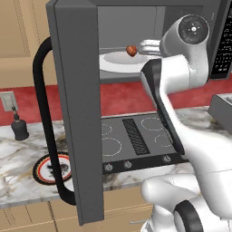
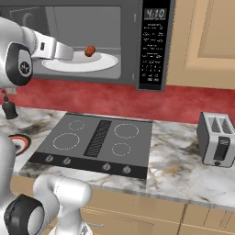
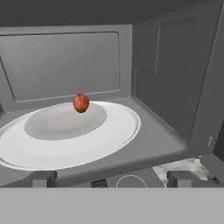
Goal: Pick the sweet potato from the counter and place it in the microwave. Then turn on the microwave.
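Note:
The sweet potato (image 1: 131,50) (image 2: 90,50) (image 3: 81,103), small and reddish-brown, rests on the white turntable (image 3: 65,140) (image 2: 78,63) inside the dark grey microwave (image 2: 156,46). The microwave door (image 1: 74,113) stands swung wide open, its black curved handle (image 1: 43,113) facing out. My gripper (image 1: 144,45) (image 2: 71,53) (image 3: 112,177) hovers at the mouth of the oven, a short way back from the sweet potato. It is open, its fingertips (image 3: 43,177) are far apart and nothing lies between them. The marble counter (image 2: 183,170) (image 1: 18,158) lies below.
A dark cooktop (image 2: 96,142) (image 1: 136,136) sits under the microwave. A red-rimmed plate (image 1: 47,167) (image 2: 18,142) lies on the counter to its left, behind the open door. A toaster (image 2: 218,140) stands at the right, and a small dark bottle (image 1: 19,127) by the red backsplash.

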Controlling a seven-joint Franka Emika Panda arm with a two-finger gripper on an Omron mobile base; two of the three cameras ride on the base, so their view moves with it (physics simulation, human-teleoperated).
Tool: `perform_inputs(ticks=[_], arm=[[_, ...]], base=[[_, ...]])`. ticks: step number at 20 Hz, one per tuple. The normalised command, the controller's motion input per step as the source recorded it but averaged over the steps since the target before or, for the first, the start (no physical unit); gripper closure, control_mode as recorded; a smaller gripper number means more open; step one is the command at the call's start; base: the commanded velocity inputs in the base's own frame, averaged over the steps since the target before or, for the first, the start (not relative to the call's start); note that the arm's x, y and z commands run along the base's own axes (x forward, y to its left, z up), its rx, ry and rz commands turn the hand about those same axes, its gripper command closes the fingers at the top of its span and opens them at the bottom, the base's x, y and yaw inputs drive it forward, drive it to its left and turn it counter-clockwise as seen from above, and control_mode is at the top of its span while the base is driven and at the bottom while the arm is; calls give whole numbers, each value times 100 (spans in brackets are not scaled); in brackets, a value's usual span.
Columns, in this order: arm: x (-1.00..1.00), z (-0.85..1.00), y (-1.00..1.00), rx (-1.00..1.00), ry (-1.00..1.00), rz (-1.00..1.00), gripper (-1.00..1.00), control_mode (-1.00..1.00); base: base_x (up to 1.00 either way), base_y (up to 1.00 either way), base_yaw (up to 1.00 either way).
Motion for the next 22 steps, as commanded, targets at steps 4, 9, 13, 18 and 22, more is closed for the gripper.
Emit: perform_inputs(ticks=[4, 9, 13, 18, 22], arm=[[-71, -89, -25, -6, 0, -3, -100, -100], [-31, -71, -24, -1, -1, 0, -100, -100], [-1, -64, -3, 0, 0, 0, 100, -100], [1, -46, 0, -2, -1, 0, 100, -100], [9, -36, 1, -8, -12, 0, 100, -100]], base=[[0, 0, 0], [0, 0, 0], [0, 0, 0], [0, 0, 0], [0, 0, 0]])
